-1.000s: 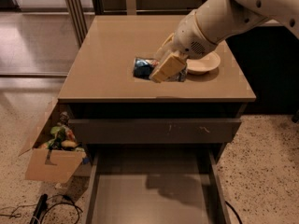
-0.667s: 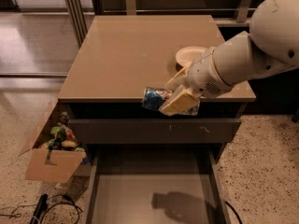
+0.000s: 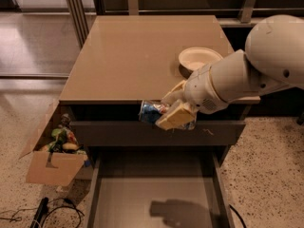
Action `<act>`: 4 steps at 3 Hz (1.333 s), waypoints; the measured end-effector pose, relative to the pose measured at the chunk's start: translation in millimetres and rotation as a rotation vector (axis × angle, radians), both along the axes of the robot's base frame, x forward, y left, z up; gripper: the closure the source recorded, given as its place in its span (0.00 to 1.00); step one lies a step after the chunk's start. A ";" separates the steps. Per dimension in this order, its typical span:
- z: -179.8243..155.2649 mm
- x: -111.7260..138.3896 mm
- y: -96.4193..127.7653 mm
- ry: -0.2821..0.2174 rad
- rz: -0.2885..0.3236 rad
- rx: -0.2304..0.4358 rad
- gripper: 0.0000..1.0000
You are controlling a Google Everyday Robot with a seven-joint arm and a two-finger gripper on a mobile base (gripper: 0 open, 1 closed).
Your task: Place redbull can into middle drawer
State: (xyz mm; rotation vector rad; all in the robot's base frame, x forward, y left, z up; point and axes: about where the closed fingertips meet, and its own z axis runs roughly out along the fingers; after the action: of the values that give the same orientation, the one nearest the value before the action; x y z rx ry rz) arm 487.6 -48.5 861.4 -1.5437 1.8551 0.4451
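My gripper (image 3: 173, 109) is shut on the redbull can (image 3: 151, 111), a slim blue-and-silver can held on its side. It hangs in the air just in front of the cabinet's front edge, over the dark drawer front. The middle drawer (image 3: 156, 198) is pulled open below, with a plain grey-brown floor showing the arm's shadow. The can is above the drawer's back part, well clear of the floor.
A cream round bowl (image 3: 198, 58) sits on the cabinet top (image 3: 137, 56) at the right. A cardboard box (image 3: 52, 156) with several items stands on the floor to the left of the drawer. Cables (image 3: 42, 215) lie on the floor at lower left.
The gripper has carried the can off the cabinet top, forward past the front edge and down, to a spot over the open drawer. The bowl has come into fuller view.
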 end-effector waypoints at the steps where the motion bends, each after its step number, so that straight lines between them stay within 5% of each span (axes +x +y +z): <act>1: -46.7 -21.5 26.0 0.059 0.002 0.075 1.00; 3: -150.5 -62.9 58.7 0.123 -0.061 0.165 1.00; 4: -191.9 -71.0 47.8 0.118 -0.084 0.157 1.00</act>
State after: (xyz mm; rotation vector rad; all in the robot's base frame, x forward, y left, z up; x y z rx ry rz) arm 416.6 -0.7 669.4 -1.3559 1.9174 0.6391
